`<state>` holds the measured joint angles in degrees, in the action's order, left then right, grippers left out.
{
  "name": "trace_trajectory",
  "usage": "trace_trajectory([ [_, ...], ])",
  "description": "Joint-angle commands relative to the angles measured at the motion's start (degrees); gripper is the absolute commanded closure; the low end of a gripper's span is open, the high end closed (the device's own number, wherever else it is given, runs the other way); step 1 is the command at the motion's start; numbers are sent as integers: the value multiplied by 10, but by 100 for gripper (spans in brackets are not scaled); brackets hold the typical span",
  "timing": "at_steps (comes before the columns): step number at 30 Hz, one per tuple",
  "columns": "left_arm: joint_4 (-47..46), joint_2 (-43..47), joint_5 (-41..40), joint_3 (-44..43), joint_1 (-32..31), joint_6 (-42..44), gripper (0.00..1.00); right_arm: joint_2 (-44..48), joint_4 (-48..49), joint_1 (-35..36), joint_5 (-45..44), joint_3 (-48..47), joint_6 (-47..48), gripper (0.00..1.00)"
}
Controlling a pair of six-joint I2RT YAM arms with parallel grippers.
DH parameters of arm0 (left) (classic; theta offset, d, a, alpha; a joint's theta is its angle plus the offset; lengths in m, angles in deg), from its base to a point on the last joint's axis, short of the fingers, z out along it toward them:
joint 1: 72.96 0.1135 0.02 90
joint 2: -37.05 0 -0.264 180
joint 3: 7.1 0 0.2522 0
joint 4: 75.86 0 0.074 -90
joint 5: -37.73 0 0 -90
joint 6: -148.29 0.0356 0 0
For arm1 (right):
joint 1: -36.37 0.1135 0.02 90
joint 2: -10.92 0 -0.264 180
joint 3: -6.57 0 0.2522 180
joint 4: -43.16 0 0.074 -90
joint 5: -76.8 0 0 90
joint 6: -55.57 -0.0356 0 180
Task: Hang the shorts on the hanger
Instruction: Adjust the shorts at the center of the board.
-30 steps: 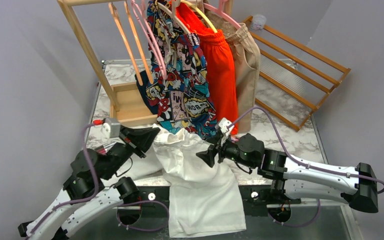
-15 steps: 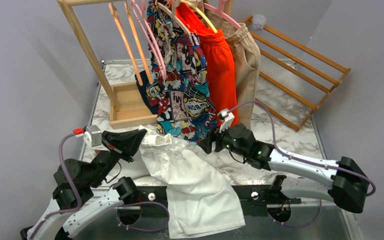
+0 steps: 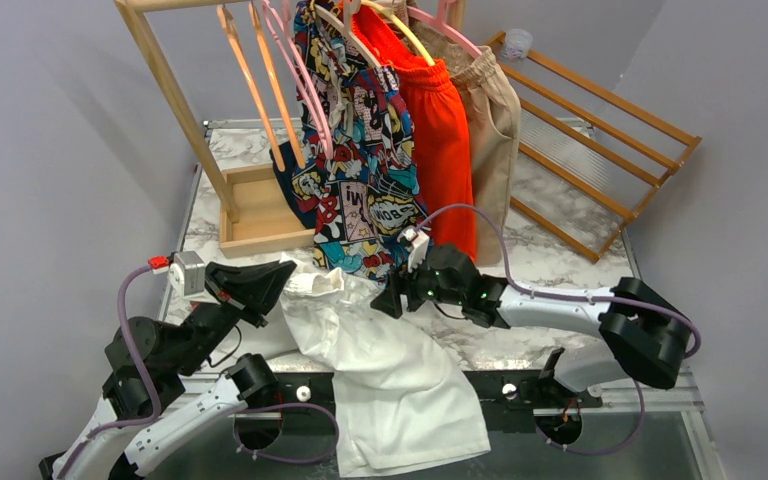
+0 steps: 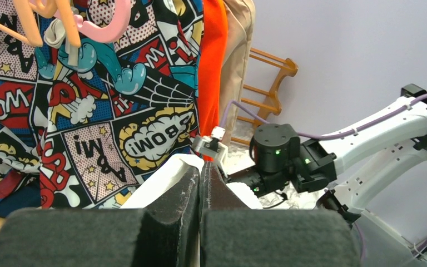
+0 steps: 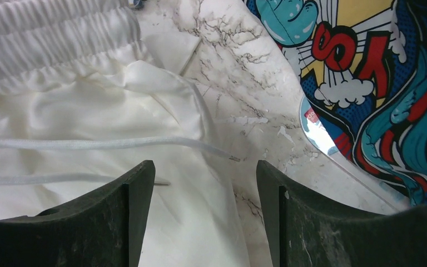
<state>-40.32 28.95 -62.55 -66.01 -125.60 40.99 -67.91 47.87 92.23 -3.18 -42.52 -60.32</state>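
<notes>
The white shorts lie on the marble table, legs hanging over the near edge. My left gripper is shut on their gathered waistband, holding it high above the table; white fabric bulges past its closed fingertips. My right gripper stands open just above the right end of the waistband. Under it I see shorts fabric, a drawstring and bare marble. The light-pink hanger hangs on the rack, its curved end showing in the left wrist view.
A wooden rack at the back carries orange hangers, comic-print shorts, orange-red shorts and a beige garment. The comic print hangs just behind my right gripper. A slatted wooden frame leans at the right.
My right gripper has swung left and down to the shorts' waistband, its jaws narrowing slightly. The left gripper pulled the waistband a little left, then stayed.
</notes>
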Motion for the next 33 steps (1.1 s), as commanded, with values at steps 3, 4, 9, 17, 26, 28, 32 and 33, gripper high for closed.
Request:
trace_trajectory([
  [3, -23, -16, 27, -30, -2, 5, 100, -60, 40, 0, 14, -34, 13, 30],
  [4, -25, -18, 29, -32, -2, 6, 100, -66, 45, 0, 10, -35, 15, 30],
  [9, -36, -31, 42, -36, -2, 9, 100, -98, 72, 1, 28, -49, 24, 42],
  [17, -40, -46, 41, -57, -2, 11, 100, 103, 79, 7, 14, 4, 80, 99],
  [26, -143, -131, 19, -88, -3, 84, 100, 310, -138, 8, -163, -141, 263, 99],
  [28, -187, -194, 10, -130, -3, 129, 100, 307, -156, 8, -170, -206, 304, 99],
  [32, -238, -310, 20, -236, -3, 181, 100, 317, -182, 8, -100, -295, 341, 99],
  [33, -245, -320, 18, -244, -3, 183, 100, 328, -184, 8, -75, -295, 338, 99],
])
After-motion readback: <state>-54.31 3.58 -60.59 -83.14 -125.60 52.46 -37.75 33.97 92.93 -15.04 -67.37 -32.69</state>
